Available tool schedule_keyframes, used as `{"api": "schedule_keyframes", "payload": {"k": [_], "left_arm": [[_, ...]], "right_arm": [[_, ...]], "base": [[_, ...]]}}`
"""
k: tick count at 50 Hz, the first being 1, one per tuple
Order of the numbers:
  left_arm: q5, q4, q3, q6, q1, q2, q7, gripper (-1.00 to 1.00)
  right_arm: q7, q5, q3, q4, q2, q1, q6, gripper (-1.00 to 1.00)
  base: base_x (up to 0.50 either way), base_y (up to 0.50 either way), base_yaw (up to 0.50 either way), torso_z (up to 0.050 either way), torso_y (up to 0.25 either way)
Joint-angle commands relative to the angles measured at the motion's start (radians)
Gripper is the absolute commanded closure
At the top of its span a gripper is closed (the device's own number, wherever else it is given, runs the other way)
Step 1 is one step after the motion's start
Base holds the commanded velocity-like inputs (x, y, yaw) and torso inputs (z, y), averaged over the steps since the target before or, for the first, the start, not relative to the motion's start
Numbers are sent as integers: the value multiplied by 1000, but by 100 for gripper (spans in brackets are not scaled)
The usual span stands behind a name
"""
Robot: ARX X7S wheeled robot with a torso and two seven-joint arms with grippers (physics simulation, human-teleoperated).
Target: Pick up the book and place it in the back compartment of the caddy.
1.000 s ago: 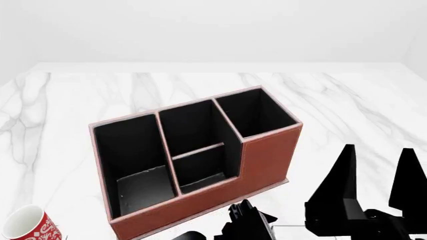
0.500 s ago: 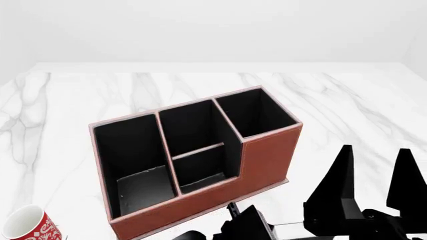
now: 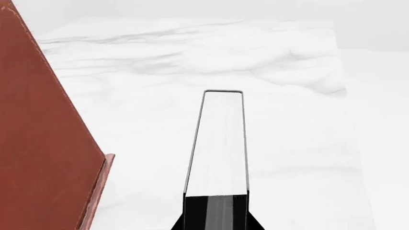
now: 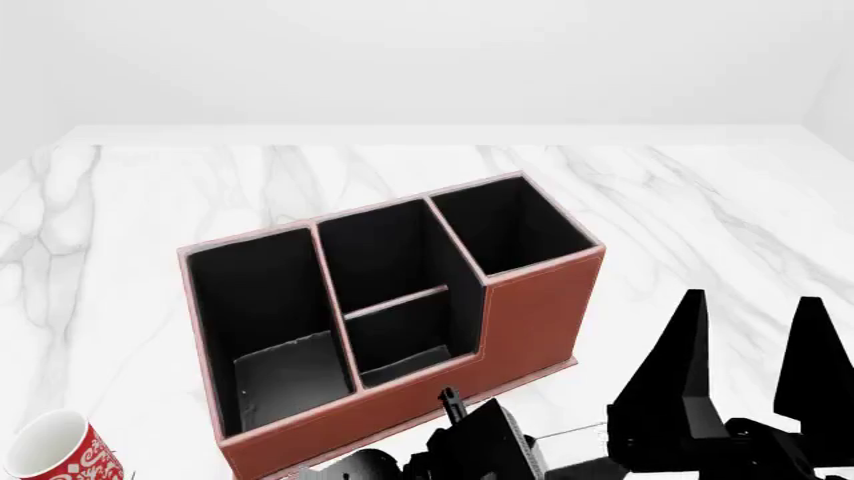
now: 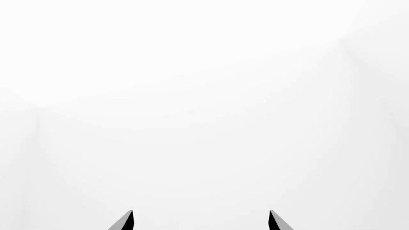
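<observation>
Low in the head view, near the bottom edge, the left gripper [image 4: 487,450] sat just in front of the caddy's [image 4: 534,315] brown front wall. Its wrist view showed the book [image 3: 219,143] clamped at the near end between two black fingers [image 3: 191,213], white page edges facing the camera and the far end jutting out over the marble table [image 4: 120,220]. The caddy's red-brown side [image 3: 38,143] filled the left of that frame, apart from the book. At the lower right of the head view, the right gripper [image 4: 747,345] stood with its two black fingers upright and spread wide, nothing between them; its own camera saw only two fingertips [image 5: 126,221] against plain white. At the bottom left corner a red-and-white mug [image 4: 60,452] stood on the table, near the caddy's left end but not touching it. Farther back, the caddy's black-lined cells lay open: a long one at left, a tall-walled square at upper right, and between them the back compartment [image 4: 387,250] behind a low partition, holding nothing.
</observation>
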Motion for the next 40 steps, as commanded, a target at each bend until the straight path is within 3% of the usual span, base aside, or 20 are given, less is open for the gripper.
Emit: {"api": "schedule_keyframes", "payload": {"k": [1,8,21,40], "left_arm": [[-49,219,-83,-119,-38,-59,-32,100],[-103,412,-148,-221,-45,-121,-93,100],[-167,602,-216,-334,-42,-205,-154,100],[-525,719,-478,-670,-181,-270,-202,100]], "right_arm": [[-11,-16,30,-27,-9,-11,1,-100],[-7,-18,32,-35,-6,-14,-1,-100],[-4,-22,27,-34,-4,-13,0,-100],[-3,-30,17,-30,-1,-11,1,-100]], "base": [[0,0,0,0,0],[0,0,0,0,1],[0,0,0,0,1],[0,0,0,0,1]]}}
